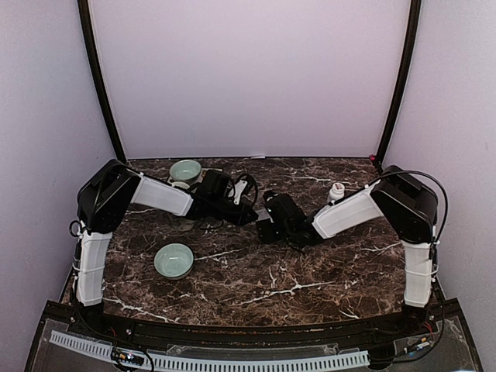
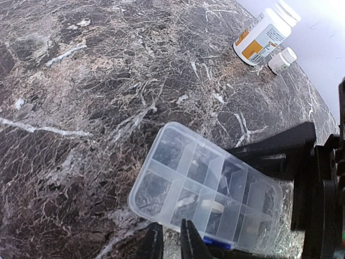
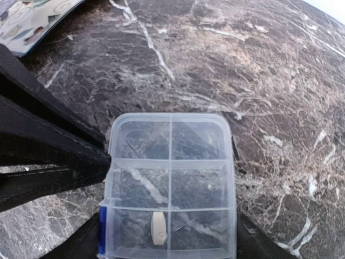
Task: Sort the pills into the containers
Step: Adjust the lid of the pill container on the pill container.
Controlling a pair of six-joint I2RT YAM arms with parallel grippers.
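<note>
The container [image 3: 171, 162] is a small clear box with divided compartments and a blue latch [image 3: 102, 229]. Its lid lies closed over them. One white oblong pill [image 3: 158, 227] rests in a near compartment, also visible in the left wrist view as the pill [image 2: 212, 206]. My right gripper [image 3: 171, 240] has a dark finger beside each long side of the box but is open, not gripping it. My left gripper [image 2: 171, 231] sits at the box's [image 2: 205, 189] near edge beside the latch, fingers a slit apart with nothing between them. Both grippers meet mid-table [image 1: 260, 217].
Two pale green bowls stand on the left, one at the back [image 1: 186, 170] and one nearer [image 1: 173, 260]. A large white pill bottle [image 2: 262, 36] and a small white-capped one [image 2: 282, 60] stand by the right arm. A patterned sheet [image 3: 27, 19] lies at a corner.
</note>
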